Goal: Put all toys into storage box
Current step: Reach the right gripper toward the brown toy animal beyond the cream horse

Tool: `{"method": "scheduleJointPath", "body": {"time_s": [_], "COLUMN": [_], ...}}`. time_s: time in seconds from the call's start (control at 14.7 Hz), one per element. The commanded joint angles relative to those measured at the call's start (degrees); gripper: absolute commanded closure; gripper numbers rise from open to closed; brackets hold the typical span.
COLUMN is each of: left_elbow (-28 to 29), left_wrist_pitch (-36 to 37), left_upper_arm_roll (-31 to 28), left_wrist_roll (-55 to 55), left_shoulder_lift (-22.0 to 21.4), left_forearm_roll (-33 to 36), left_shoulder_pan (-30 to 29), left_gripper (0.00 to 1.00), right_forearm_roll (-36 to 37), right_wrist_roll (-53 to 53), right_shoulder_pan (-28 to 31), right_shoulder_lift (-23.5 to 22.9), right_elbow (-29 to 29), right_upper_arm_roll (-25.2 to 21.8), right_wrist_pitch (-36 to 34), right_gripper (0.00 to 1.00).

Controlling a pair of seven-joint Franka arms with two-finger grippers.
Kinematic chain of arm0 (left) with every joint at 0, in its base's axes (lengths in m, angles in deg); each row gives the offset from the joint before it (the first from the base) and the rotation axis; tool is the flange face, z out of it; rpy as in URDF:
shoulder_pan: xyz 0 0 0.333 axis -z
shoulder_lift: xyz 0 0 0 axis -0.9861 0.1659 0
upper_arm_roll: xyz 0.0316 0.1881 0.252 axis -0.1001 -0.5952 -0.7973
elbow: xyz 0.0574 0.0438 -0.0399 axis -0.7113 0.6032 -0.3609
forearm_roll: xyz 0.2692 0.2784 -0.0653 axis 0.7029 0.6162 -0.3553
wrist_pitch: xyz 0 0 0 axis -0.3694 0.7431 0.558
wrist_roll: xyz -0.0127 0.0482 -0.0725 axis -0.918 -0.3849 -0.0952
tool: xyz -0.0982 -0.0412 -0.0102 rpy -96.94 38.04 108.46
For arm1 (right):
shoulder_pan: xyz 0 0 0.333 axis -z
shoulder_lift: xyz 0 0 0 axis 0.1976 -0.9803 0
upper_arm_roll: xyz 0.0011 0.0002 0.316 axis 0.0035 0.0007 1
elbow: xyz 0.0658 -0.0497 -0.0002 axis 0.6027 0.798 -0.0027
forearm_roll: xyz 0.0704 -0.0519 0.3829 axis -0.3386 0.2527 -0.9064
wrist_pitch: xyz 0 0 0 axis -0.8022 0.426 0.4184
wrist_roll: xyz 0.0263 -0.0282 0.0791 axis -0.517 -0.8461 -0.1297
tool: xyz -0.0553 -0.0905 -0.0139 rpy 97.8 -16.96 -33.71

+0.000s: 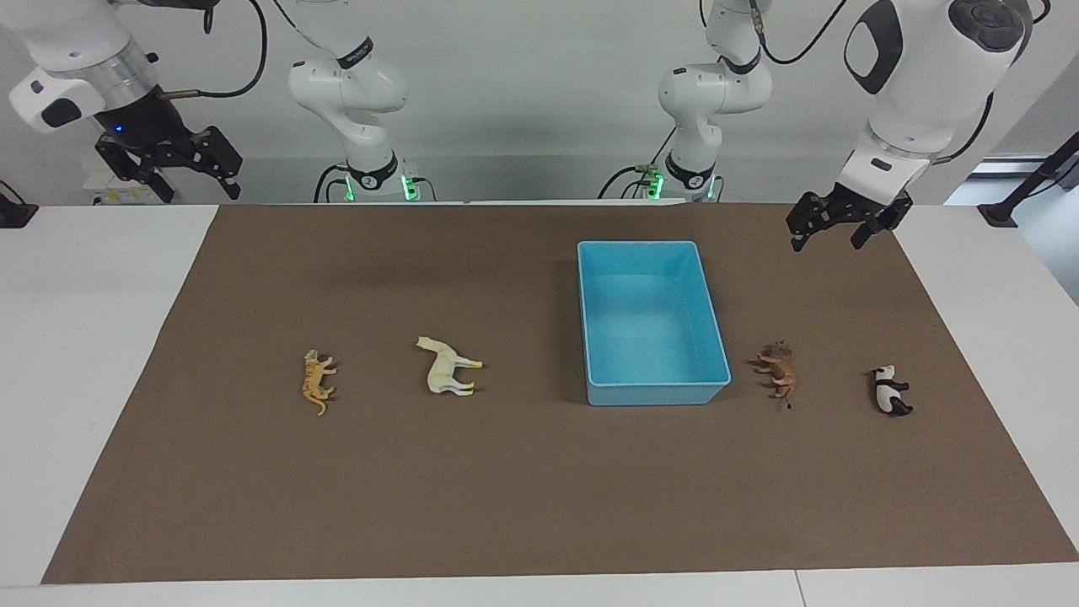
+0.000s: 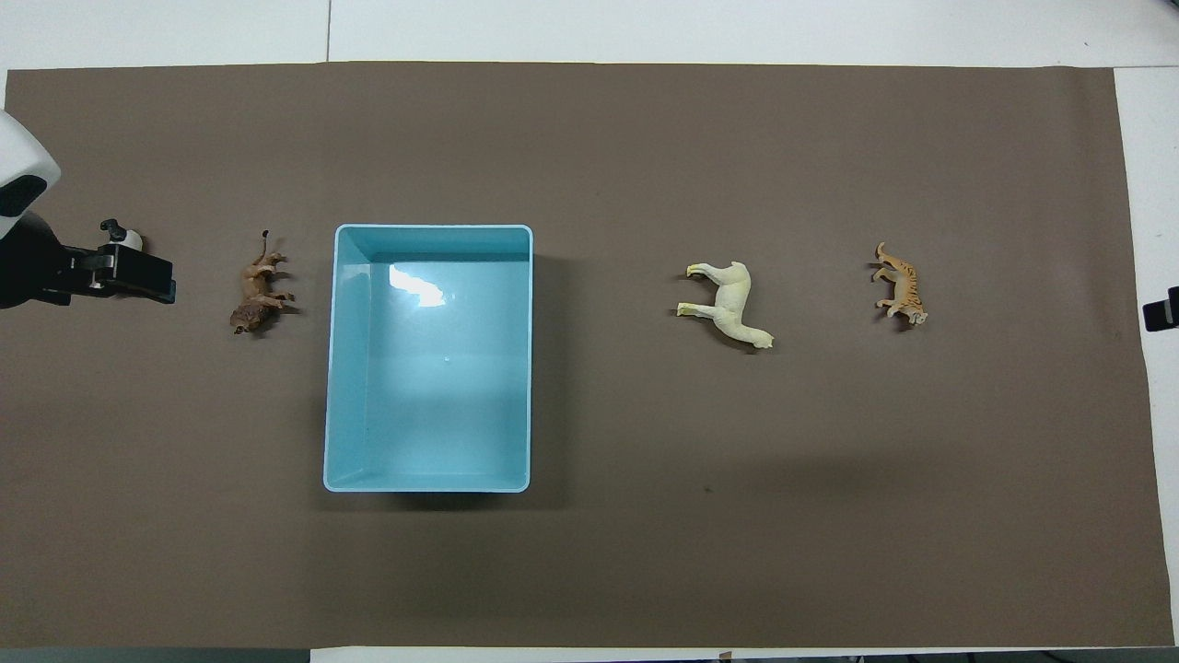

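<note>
Toys [image 1: 451,367] lie outside storage box [image 1: 649,253]; both grippers raised, open.

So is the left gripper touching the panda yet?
Apart. The facing view shows the left gripper raised over the mat near the robots, with bare mat between it and the panda.

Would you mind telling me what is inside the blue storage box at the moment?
Nothing: the storage box shows only its bare floor in both views, with no part hidden. The tiger, horse, brown animal and panda all lie on the mat beside it.
</note>
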Motion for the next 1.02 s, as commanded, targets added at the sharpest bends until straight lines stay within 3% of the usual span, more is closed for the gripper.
{"method": "scheduleJointPath", "body": {"time_s": [0.0,0.48,0.68,0.95], "left_elbow": [0.2,0.2,0.3,0.3], "left_wrist_pitch": [0.5,0.5,0.5,0.6], "left_upper_arm_roll": [-0.1,-0.1,-0.1,-0.1], "left_wrist_roll": [0.4,0.4,0.4,0.4], "left_shoulder_lift": [-0.8,-0.8,-0.8,-0.8], "left_forearm_roll": [-0.6,-0.6,-0.6,-0.6], "left_shoulder_pan": [-0.2,-0.2,-0.2,-0.2], "left_gripper": [0.0,0.0,0.0,0.0], "right_forearm_roll": [0.4,0.4,0.5,2.6], "right_wrist_roll": [0.3,0.1,0.3,0.5], "right_shoulder_pan": [0.2,2.1,1.9,1.1], "right_shoulder_lift": [1.1,1.3,1.5,3.4], "right_elbow": [1.2,1.0,1.8,11.3], "right_upper_arm_roll": [0.3,0.2,0.2,0.9], "right_wrist_pitch": [-0.1,-3.6,-1.9,6.8], "right_gripper": [0.0,0.0,0.0,0.0]}}
